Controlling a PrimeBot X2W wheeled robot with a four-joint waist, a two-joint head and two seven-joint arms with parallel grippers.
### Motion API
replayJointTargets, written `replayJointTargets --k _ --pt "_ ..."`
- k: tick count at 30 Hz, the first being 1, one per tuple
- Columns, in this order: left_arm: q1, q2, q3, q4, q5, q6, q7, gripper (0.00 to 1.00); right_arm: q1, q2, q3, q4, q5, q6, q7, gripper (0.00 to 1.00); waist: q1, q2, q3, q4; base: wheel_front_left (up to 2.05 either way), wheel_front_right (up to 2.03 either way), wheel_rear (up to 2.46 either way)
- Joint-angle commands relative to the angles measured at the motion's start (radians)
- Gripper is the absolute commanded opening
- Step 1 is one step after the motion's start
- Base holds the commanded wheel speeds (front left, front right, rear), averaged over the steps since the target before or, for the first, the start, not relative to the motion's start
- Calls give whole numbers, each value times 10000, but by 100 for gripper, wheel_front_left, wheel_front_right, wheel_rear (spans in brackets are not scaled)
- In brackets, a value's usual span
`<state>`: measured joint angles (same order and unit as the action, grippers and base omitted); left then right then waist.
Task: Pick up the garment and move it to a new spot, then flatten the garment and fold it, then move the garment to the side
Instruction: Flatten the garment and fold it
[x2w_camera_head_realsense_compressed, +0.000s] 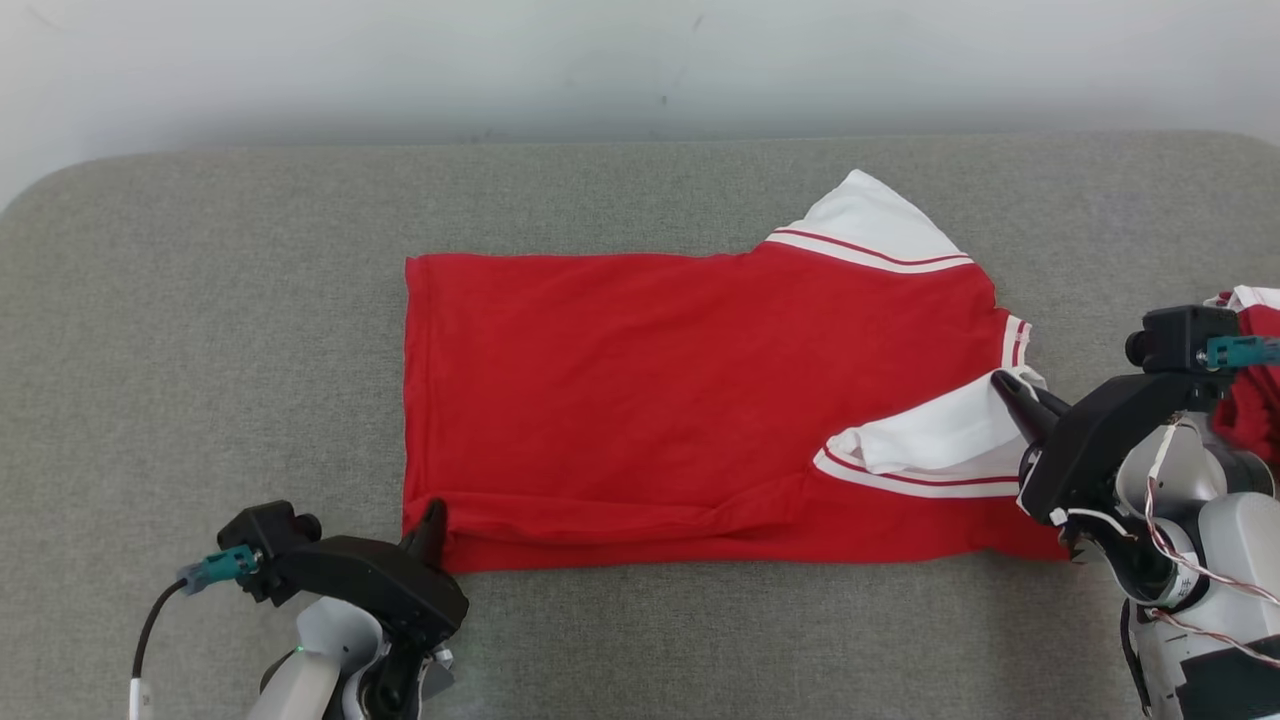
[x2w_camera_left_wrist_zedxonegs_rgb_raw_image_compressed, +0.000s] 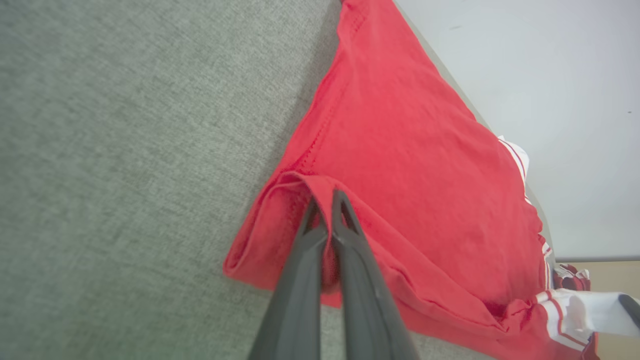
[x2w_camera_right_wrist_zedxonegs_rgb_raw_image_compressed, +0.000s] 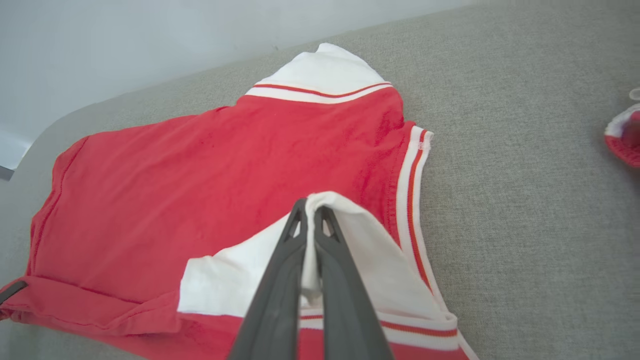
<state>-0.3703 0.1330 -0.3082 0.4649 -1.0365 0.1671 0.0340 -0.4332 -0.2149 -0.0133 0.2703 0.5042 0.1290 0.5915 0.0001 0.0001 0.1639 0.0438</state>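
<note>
The garment (x2w_camera_head_realsense_compressed: 650, 390) is a red shirt with white, red-striped sleeves, lying spread on the grey table (x2w_camera_head_realsense_compressed: 200, 330). My left gripper (x2w_camera_head_realsense_compressed: 432, 512) is shut on its near left hem corner, which is lifted into a fold. The left wrist view shows that red garment (x2w_camera_left_wrist_zedxonegs_rgb_raw_image_compressed: 415, 165) pinched between the fingers of the left gripper (x2w_camera_left_wrist_zedxonegs_rgb_raw_image_compressed: 326, 200). My right gripper (x2w_camera_head_realsense_compressed: 1005, 385) is shut on the white near sleeve, drawn up over the red body. In the right wrist view the right gripper (x2w_camera_right_wrist_zedxonegs_rgb_raw_image_compressed: 310, 207) clamps a peak of white cloth of the garment (x2w_camera_right_wrist_zedxonegs_rgb_raw_image_compressed: 225, 165).
Another red-and-white piece of cloth (x2w_camera_head_realsense_compressed: 1255, 370) lies at the table's right edge, behind my right wrist, seen also as a bit of cloth (x2w_camera_right_wrist_zedxonegs_rgb_raw_image_compressed: 622, 137) in the right wrist view. A pale wall (x2w_camera_head_realsense_compressed: 640, 60) runs behind the table's far edge. Bare grey surface surrounds the garment.
</note>
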Motion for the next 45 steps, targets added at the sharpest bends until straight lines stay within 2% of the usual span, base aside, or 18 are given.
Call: replayJointTargets --k 1,12,13,14,15,24,30,34,40,45 --pt "-189 -49 33 129 -14 75 -58 0 -235 -98 41 286 -86 30 -246 0 -1 -1 -22 -30 0 0 0" --pt "-434 -59 -7 519 67 151 -117 0 -798 -195 299 1095 -125 30 -1226 0 -1 -1 39 -71 0 0 0" --pt "-464 -55 6 526 82 148 -160 0 -827 -235 380 1153 -150 30 -1330 19 -1 -1 47 -64 0 0 0" --pt "-484 -43 -10 529 123 118 -205 34 -811 -232 382 1273 -108 30 -1351 89 -1 -1 48 -61 0 0 0" --pt "-501 -37 -11 533 153 104 -297 100 -813 -200 404 1329 -29 30 -1408 100 -1 -1 50 -58 0 0 0" --pt "-414 150 -237 495 845 167 -1170 100 -905 -370 782 1144 468 30 -2385 100 -1 -1 11 -88 0 0 0" --pt "-77 458 -444 214 1390 268 -1754 100 -505 -560 793 955 765 30 -2415 100 -1 -1 -104 -137 0 0 0" --pt "337 819 -832 -176 2083 545 -2091 100 -46 -705 629 840 594 30 -2314 100 -1 -1 -196 -197 0 0 0" --pt "871 1530 -1840 -765 3502 1240 -1968 100 655 -631 57 626 385 30 -2217 100 -1 -1 -247 -316 0 0 0" --pt "1055 1682 -2189 -782 3860 1596 -1711 100 1154 -471 -302 526 44 30 -2058 100 -1 -1 -201 -406 0 0 0"
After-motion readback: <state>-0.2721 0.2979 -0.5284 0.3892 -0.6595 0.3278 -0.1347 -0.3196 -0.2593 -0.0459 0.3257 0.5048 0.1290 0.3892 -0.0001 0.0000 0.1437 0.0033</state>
